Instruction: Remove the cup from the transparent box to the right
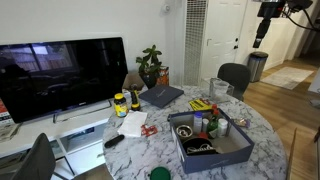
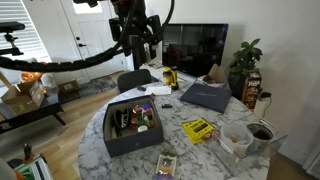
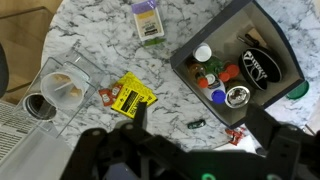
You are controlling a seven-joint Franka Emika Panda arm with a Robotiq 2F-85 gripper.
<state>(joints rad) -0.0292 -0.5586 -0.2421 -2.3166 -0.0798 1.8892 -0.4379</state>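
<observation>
Tool point(image 1: 260, 40) hovers high; yellow packet point(image 3: 130, 95) lies between tray point(image 2: 130, 142) and transparent box point(image 3: 90, 72).

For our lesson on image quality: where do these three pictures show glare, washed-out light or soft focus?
In an exterior view the television has a dark screen that mirrors the room; in an exterior view the window is washed out to near white; in the wrist view the end effector is dark and blurred along the bottom edge, while the marble table is sharp.
</observation>
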